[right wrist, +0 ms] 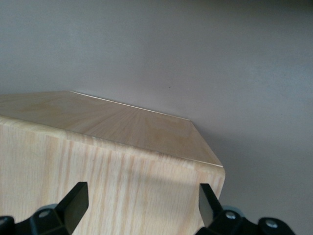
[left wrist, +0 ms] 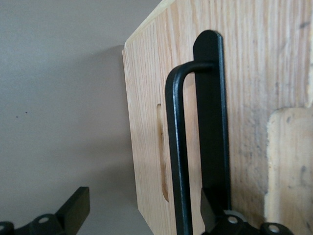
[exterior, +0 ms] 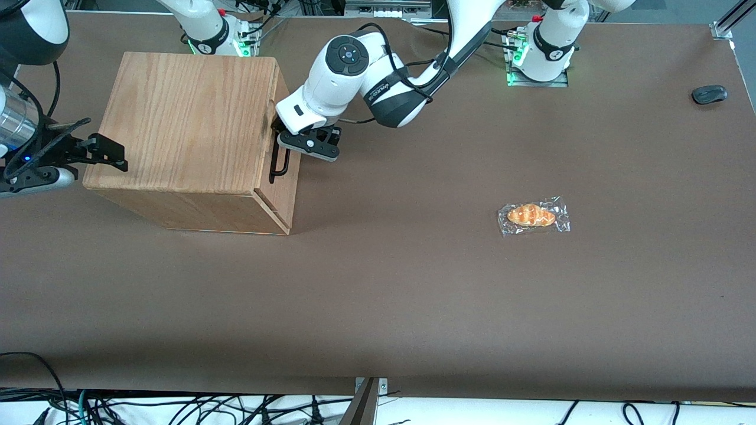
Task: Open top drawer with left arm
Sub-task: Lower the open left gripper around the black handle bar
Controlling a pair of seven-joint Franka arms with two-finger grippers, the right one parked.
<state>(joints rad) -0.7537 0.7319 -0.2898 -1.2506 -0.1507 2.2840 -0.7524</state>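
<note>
Brown table (exterior: 413, 295): gripper (left wrist: 142, 218) jaws open wide, top drawer (exterior: 282, 147) handle (left wrist: 178, 147) between them (ungripped).

Left arm's gripper (exterior: 283, 139) sits at the cabinet (exterior: 183, 127) front, fingers spread w/ the black bar handle (left wrist: 177, 147) between them. Gap between bar and top drawer (left wrist: 146, 161) face is narrow. Wrapped pastry (exterior: 533, 216) and mouse (exterior: 709, 94) lie well apart toward working arm's end.

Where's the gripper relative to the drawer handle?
The gripper is at the cabinet's front, open, its fingers straddling the black bar handle of the top drawer.
</note>
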